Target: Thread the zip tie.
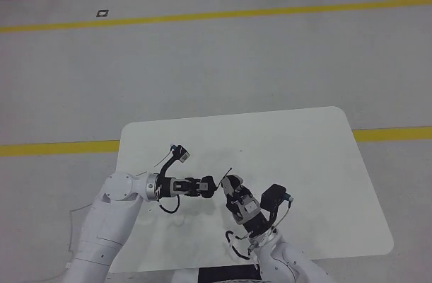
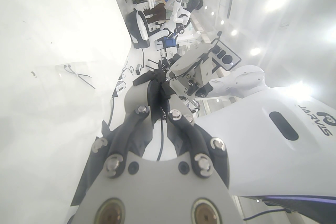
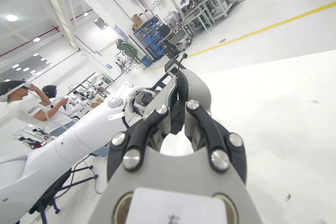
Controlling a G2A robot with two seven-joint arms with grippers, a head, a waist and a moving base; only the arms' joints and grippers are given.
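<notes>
The zip tie (image 1: 225,174) is a thin black strap held above the white table (image 1: 307,156), near its front middle. My left gripper (image 1: 210,186) and right gripper (image 1: 225,187) meet tip to tip there, each shut on the strap. In the left wrist view, the left gripper (image 2: 157,84) pinches the zip tie (image 2: 161,136), which trails back between its fingers. In the right wrist view, the right gripper (image 3: 179,79) clamps the zip tie (image 3: 181,62), whose small head end pokes out past the fingertips. The join between the two grippers is visible in the top view.
The table's far half and right side (image 1: 293,141) lie bare except for tiny specks. A yellow floor line (image 1: 53,148) runs behind the table. Beyond my right fingertips, the left arm (image 3: 78,130) and its wrist bracket (image 3: 171,68) stand close.
</notes>
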